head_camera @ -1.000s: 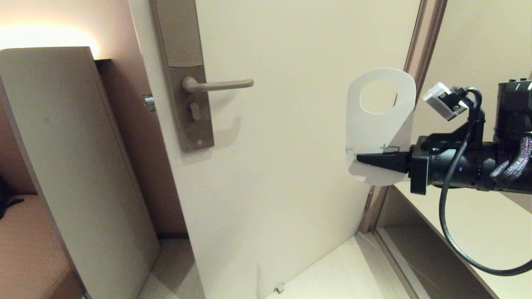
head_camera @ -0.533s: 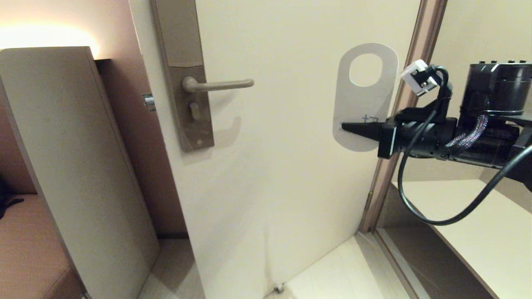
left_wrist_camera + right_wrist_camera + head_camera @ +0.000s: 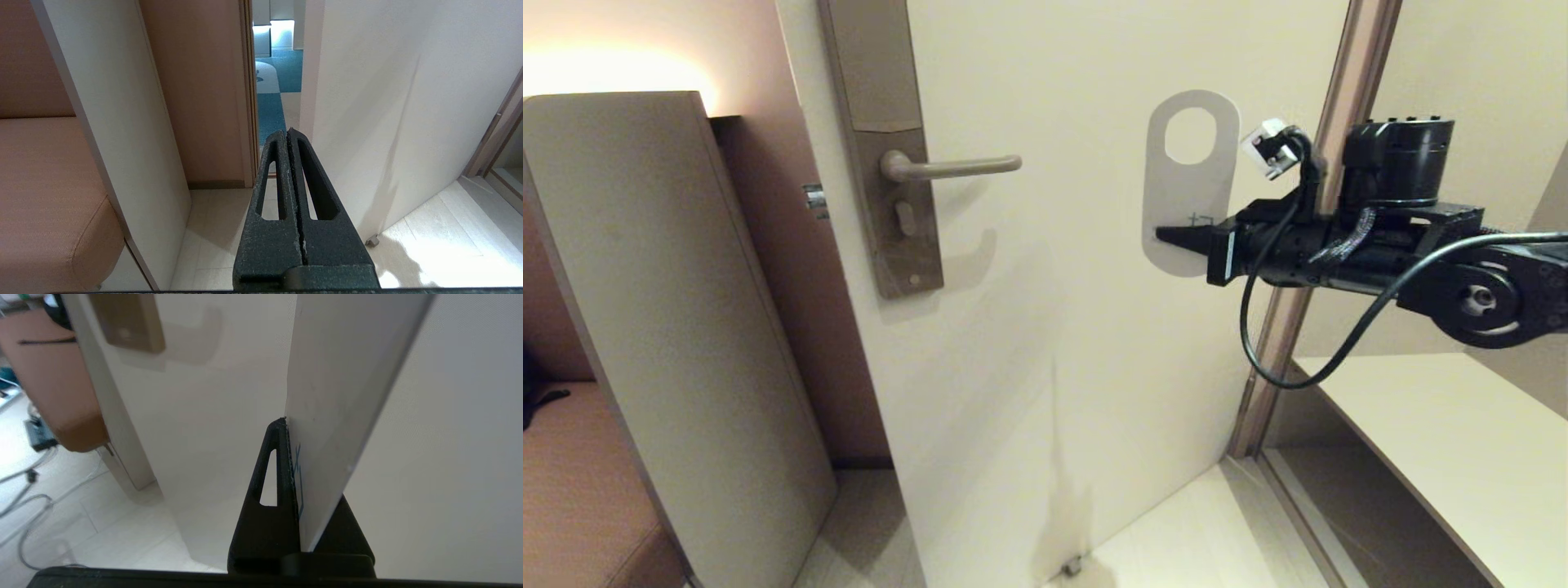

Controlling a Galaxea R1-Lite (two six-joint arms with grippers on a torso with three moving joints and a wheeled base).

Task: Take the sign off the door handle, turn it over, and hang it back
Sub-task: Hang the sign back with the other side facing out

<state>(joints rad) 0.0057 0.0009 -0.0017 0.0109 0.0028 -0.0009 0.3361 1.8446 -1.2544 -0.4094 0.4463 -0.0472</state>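
The right gripper (image 3: pixel 1168 236) held the sign (image 3: pixel 1188 175) by its lower part, jaws pinched flat on the card, with the hole end standing upright above the fingers. Over the last second the arm had carried the sign leftward and upward across the door (image 3: pixel 1094 327), from out near the door frame (image 3: pixel 1339 122) to a spot over the door's face, and the card had stayed broadside: a second ago it already looked nearly flat-on, and it now faced the head camera flat and pale, with only a small blue mark near the grip. No blue face was visible (so the turn-over appeared done, though which side would face outward once hung could not be confirmed from these views).

The handle (image 3: pixel 956 167) remained bare, its free end pointing toward the sign, with open door between them. The hole sat slightly higher than the lever, which seemed a workable height for the approach.

In the right wrist view the sign (image 3: pixel 339 396) rose edge-on from between the fingers, the lock plate (image 3: pixel 128 320) ahead and off to one side.

The left gripper (image 3: pixel 288 134) hung parked low beside the door, jaws pressed together on nothing.

What remained, in my judgement, was to travel on toward the lever's tip, thread the hole over it and release.
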